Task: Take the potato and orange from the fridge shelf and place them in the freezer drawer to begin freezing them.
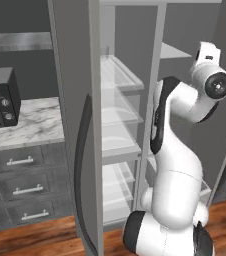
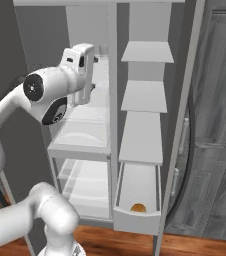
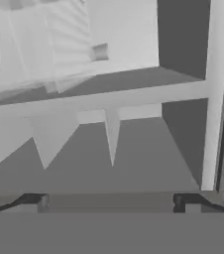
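Note:
The freezer drawer (image 2: 136,219) is pulled out at the bottom right of the open fridge. The orange (image 2: 138,207), a small round orange-brown ball, lies inside it near the front wall. The potato is out of view. My hand (image 2: 83,70) is raised in front of the upper left compartment, well above the drawer. In the hand view my gripper (image 3: 113,201) is open, its two dark fingertips (image 3: 43,201) far apart with nothing between them. It faces a pale shelf edge (image 3: 99,101) and clear bins.
The fridge's left door (image 1: 75,125) stands open beside the arm, the right door (image 2: 185,140) beside the drawer. Bare right-hand shelves (image 2: 142,95) sit above the drawer. A microwave (image 1: 0,97) rests on a marble counter (image 1: 32,125) over dark cabinet drawers (image 1: 20,161).

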